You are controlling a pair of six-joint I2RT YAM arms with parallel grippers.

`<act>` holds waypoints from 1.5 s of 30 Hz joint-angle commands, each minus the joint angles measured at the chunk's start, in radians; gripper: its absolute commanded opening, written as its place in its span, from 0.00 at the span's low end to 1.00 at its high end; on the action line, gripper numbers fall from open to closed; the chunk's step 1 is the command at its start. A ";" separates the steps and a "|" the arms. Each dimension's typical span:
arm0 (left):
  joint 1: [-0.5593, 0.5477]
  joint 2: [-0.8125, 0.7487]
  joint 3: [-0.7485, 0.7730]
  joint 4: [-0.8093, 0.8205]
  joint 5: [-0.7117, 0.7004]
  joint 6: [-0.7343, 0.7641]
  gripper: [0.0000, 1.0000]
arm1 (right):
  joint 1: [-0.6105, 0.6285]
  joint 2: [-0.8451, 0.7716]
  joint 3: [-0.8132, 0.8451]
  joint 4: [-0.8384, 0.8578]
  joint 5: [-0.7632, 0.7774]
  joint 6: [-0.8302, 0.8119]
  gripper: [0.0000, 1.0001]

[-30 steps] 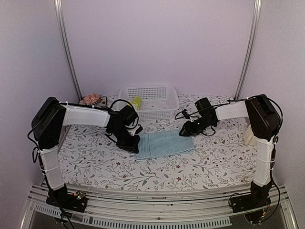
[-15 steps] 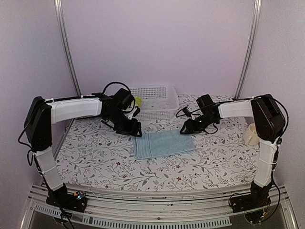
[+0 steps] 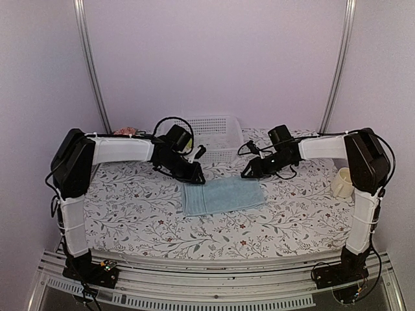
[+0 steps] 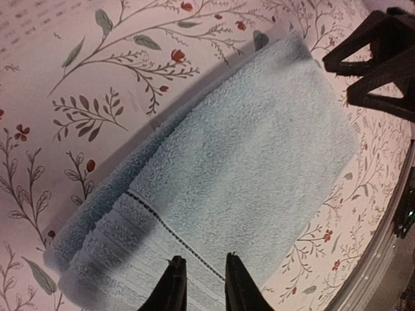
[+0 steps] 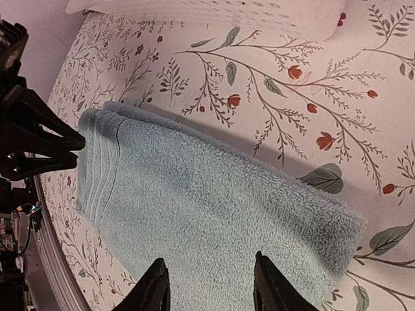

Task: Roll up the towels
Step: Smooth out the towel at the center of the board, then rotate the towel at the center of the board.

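A: Two things are the biggest, yes? The table (image 3: 130, 214) with its flowered cover, and the white basket (image 3: 217, 129) at the far edge.
B: Yes. After them comes the light blue towel (image 3: 224, 194). It lies folded and flat in the middle of the table, on the near side of the basket.
A: And the left gripper (image 4: 202, 259)?
B: It hangs over the left end of the towel. Its fingers (image 4: 174, 285) stand a little apart, with nothing between them.
A: The right gripper (image 5: 209, 259)?
B: Over the right end, with the fingers about half open and also holding nothing. Neither gripper touches the cloth.
A: Anything smaller?
B: A cream cup (image 3: 342, 183) near the right edge, well apart from the towel.
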 commanded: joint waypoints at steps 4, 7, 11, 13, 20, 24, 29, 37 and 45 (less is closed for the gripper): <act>0.026 0.090 0.005 0.058 -0.039 0.038 0.11 | -0.005 0.083 0.021 0.058 -0.012 0.032 0.45; 0.036 0.093 -0.008 0.059 -0.073 0.050 0.10 | -0.010 0.102 0.019 0.066 0.021 0.042 0.44; 0.043 0.094 -0.027 0.043 -0.114 0.063 0.11 | -0.020 0.122 0.013 0.073 0.065 0.050 0.44; 0.045 0.095 -0.043 0.046 -0.124 0.066 0.11 | -0.024 0.137 0.016 0.068 0.076 0.049 0.44; 0.045 0.119 -0.064 0.012 -0.175 0.081 0.12 | -0.024 0.149 0.016 0.051 0.086 0.046 0.44; 0.045 0.097 -0.067 0.006 -0.229 0.093 0.22 | -0.025 0.128 0.020 0.024 0.081 0.023 0.44; 0.033 0.027 -0.018 0.010 -0.244 0.103 0.53 | -0.024 0.056 0.046 -0.030 0.057 -0.022 0.52; -0.028 -0.082 0.021 -0.082 -0.236 0.117 0.70 | -0.033 -0.081 0.033 -0.056 0.106 -0.095 0.78; -0.108 -0.135 -0.079 -0.117 -0.015 0.025 0.69 | -0.041 0.004 0.081 -0.046 0.116 -0.095 0.81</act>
